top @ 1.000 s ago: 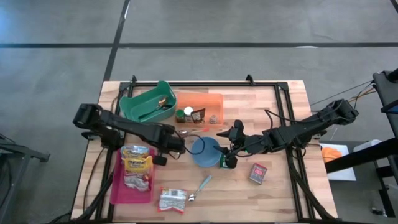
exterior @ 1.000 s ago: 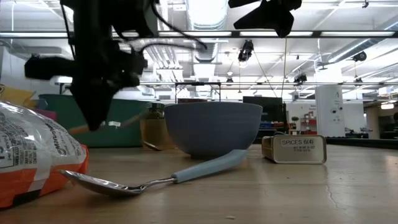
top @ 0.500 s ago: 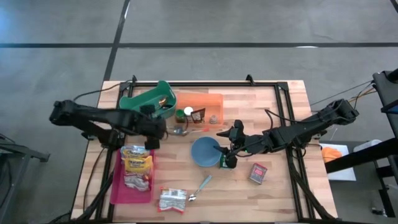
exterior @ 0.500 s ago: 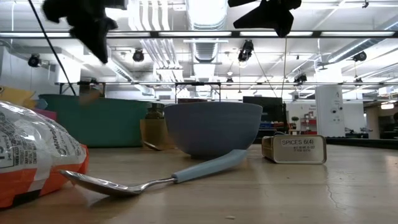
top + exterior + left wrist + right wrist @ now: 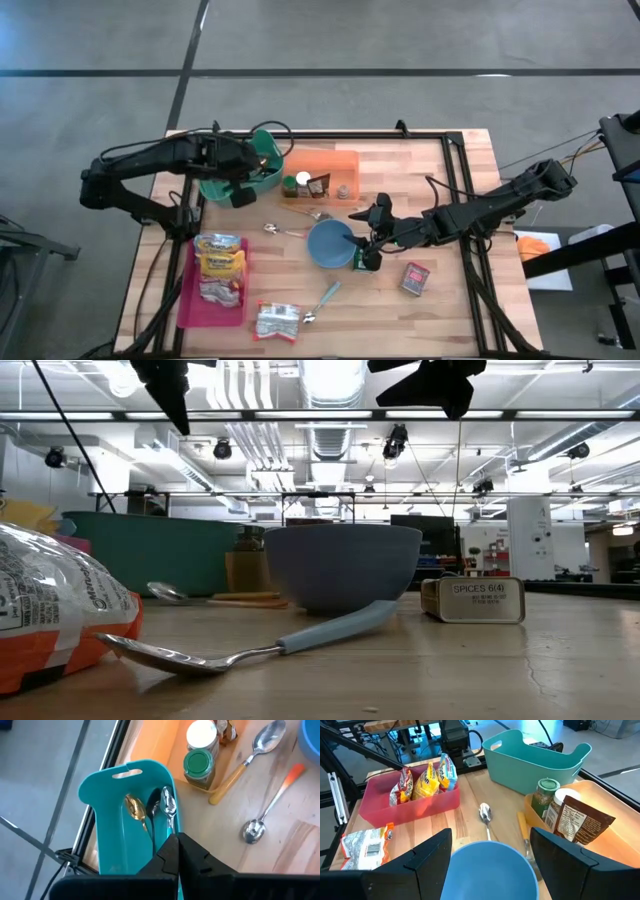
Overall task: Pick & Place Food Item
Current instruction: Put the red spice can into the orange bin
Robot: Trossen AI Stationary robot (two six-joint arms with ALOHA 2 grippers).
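Observation:
Snack bags (image 5: 220, 262) lie in a pink tray (image 5: 187, 300) at the near left, also seen as bags (image 5: 425, 780) in the right wrist view. One more packet (image 5: 276, 320) lies flat on the table near the front edge. My left gripper (image 5: 242, 190) is shut and empty, high over a green bin (image 5: 115, 820) that holds several spoons. My right gripper (image 5: 362, 245) hangs open above the right rim of the blue bowl (image 5: 330, 244); its fingers (image 5: 420, 865) stand apart above the bowl and touch nothing.
An orange tray (image 5: 345, 165) with jars and a pouch sits behind the bowl. Two spoons (image 5: 283, 231) lie left of the bowl and a blue-handled spoon (image 5: 325, 298) in front of it. A spice tin (image 5: 415, 278) rests at the right.
My left gripper has risen from the table beside the bowl's left side and swung toward the far left, ending over the green bin, with its wrist rolled. A spoon shows lying flat on the table where the gripper stood. The right arm has kept still.

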